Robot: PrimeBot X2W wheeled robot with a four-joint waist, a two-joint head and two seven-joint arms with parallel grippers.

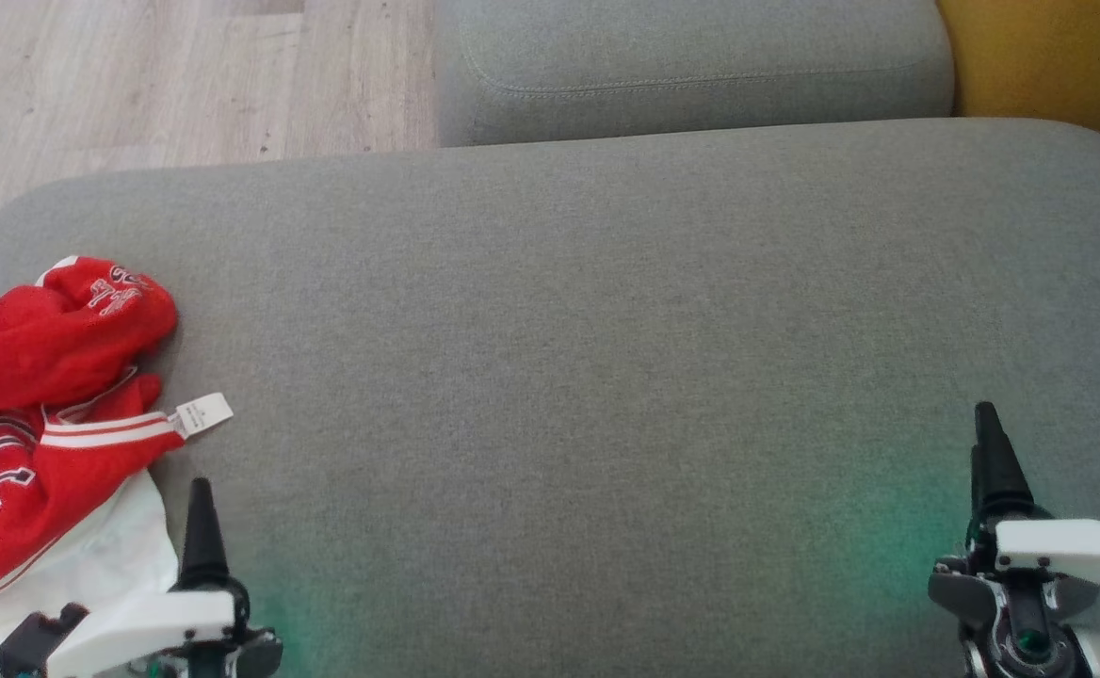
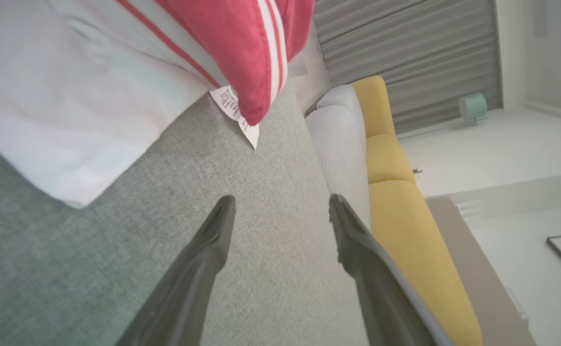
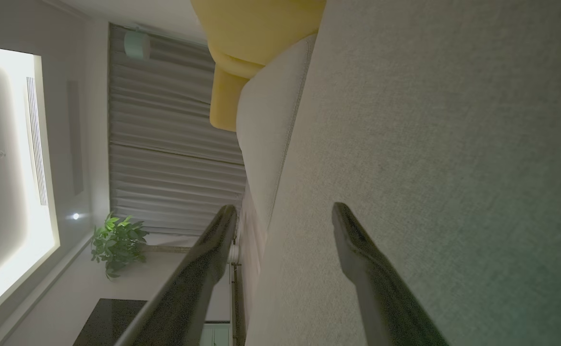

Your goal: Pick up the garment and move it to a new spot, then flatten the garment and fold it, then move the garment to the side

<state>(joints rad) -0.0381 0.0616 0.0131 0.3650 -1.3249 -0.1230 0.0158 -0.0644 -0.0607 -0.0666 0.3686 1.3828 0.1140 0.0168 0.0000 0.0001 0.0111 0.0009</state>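
Red with white trim, the garment (image 1: 41,414) lies crumpled at the left edge of the grey cushion (image 1: 606,330), with a white tag (image 1: 203,413) sticking out on its right side. The left gripper (image 2: 280,204) hovers just beside the white hem, fingers spread wide and empty, pointing past the heap. The right gripper (image 3: 285,209) sits well apart at the far right, also wide and empty. The step in hand looks to be the first pickup. To do it well, the left gripper should turn toward the heap and pinch a thick fold near the striped cuff, not the tag, which could slip. It should catch cloth rather than cushion, then lift high so nothing drags on the way to the bare middle.
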